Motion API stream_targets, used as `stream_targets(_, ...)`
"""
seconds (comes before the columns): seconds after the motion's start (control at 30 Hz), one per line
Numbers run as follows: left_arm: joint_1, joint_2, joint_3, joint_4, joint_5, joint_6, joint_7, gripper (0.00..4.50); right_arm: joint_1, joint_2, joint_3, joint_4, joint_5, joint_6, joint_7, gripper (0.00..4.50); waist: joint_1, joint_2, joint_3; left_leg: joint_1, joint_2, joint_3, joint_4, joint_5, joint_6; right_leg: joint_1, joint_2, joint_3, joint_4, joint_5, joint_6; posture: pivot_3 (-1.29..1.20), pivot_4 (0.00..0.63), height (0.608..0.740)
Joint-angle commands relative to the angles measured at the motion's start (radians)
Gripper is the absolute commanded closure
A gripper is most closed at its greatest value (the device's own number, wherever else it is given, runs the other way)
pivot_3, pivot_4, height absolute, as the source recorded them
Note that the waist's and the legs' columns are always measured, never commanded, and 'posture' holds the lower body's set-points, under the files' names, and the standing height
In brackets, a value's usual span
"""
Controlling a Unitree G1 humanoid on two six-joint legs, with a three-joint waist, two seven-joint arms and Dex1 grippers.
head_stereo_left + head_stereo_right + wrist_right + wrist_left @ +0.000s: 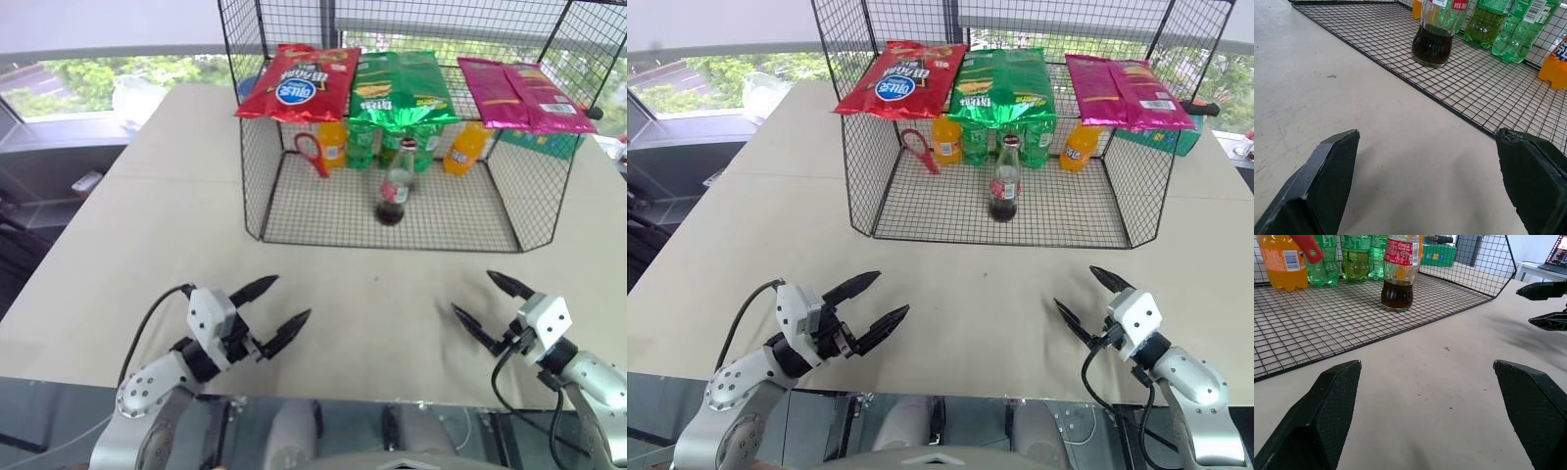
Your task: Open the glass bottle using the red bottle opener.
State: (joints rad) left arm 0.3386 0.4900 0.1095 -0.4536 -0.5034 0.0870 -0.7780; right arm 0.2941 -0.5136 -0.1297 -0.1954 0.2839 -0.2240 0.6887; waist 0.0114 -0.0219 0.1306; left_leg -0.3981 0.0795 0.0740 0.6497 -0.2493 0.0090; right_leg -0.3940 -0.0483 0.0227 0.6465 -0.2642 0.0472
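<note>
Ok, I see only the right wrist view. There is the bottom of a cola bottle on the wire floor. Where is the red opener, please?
Observer: The red bottle opener hangs in the left part of the wire rack, beside an orange soda bottle.
Operator: Is the glass bottle closed?
Observer: Yes, the glass bottle has its cap on and stands upright near the middle of the rack floor.
Operator: And my left gripper?
Observer: The left gripper is open and empty, over the table in front of the rack.
Operator: Is something above the bottles?
Observer: Three snack bags lie on the rack's top shelf: red, green, pink.
</note>
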Motion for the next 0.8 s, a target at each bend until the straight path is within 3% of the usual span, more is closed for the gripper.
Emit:
stream_targets(0.03,-0.031,-0.009,0.018,-0.04,-0.028,0.029,0.038,0.04,-0.003,0.014,-0.024,-0.087,0.04,-0.023,-0.006,0.0,0.0,0.0,0.0,0.0,0.0,0.0,0.0,0.0,0.0,0.0,0.0,0.0,0.0,0.0,0.0,0.0,0.15,0.74)
stream_targets(0.2,-0.241,-0.071,0.032,-0.003,-0.026,0.182,0.254,0.04,-0.031,0.03,0.025,-0.292,0.102,0.01,-0.004,0.0,0.003,0.002,0.002,0.0,0.0,-0.001,0.002,0.0,0.0,0.0,0.0,-0.001,0.003,0.0,0.0,0.0,0.15,0.74)
stream_targets(0.4,-0.523,-0.139,-0.021,0.097,0.009,0.303,0.381,0.04,-0.019,0.019,0.053,-0.451,0.112,0.077,-0.022,0.0,0.006,0.0,0.002,0.0,-0.001,-0.002,0.003,0.0,0.0,0.0,0.0,-0.001,0.005,0.002,0.004,0.0,0.15,0.74)
stream_targets(0.6,-0.71,-0.209,-0.051,0.229,0.068,0.329,0.453,0.04,-0.006,0.027,0.045,-0.506,0.098,0.109,-0.056,0.0,-0.001,-0.001,0.002,-0.001,-0.001,-0.002,0.003,0.0,0.0,0.0,0.0,-0.001,0.005,0.002,0.004,0.0,0.15,0.74)
stream_targets(0.8,-0.837,-0.256,-0.052,0.409,0.145,0.235,0.467,0.04,0.031,0.039,0.028,-0.563,0.078,0.129,-0.108,0.0,0.004,-0.001,0.002,-0.001,-0.001,-0.003,0.003,0.0,0.0,0.0,0.001,-0.001,0.005,0.002,0.004,0.0,0.15,0.74)
